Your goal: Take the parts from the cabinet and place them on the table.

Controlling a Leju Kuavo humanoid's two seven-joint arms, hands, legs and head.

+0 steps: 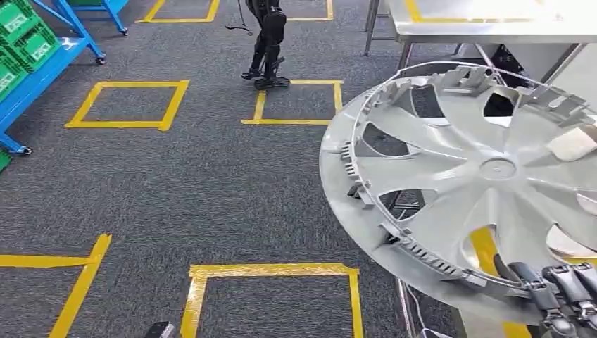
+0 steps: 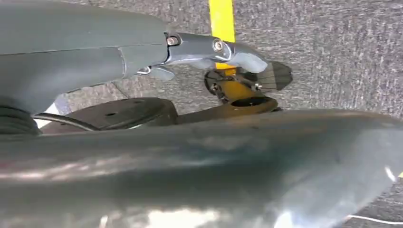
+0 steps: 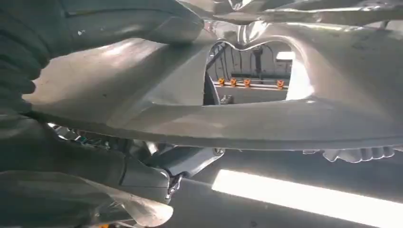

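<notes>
At the far left of the head view, green slotted plastic crates (image 1: 24, 39) sit on a blue metal wheeled rack (image 1: 53, 60). Beside it, the dark grey carpet floor (image 1: 211, 183) carries yellow tape squares (image 1: 128, 104), one near the rack and another further right, where a second dark humanoid robot (image 1: 267, 42) stands with its feet on the tape. More yellow outlines lie closer in, at the lower part of the picture.

The robot's left hand (image 2: 223, 52) appears in the left wrist view, hanging over the carpet and a yellow strip; its grey thumb and dark fingers are extended with nothing between them, so it looks loosely spread.

To the right, a large silver plastic wheel cover with curved spokes and a clipped rim (image 1: 486, 183) is held up in the air, tilted, its inner side toward the camera. The right hand (image 1: 556, 292) grips it at the lower rim, dark fingers hooked over the edge. In the right wrist view the thumb presses one face of the cover and the fingers the other. Behind the cover, at the upper right, stands a shiny steel table (image 1: 486, 21).
</notes>
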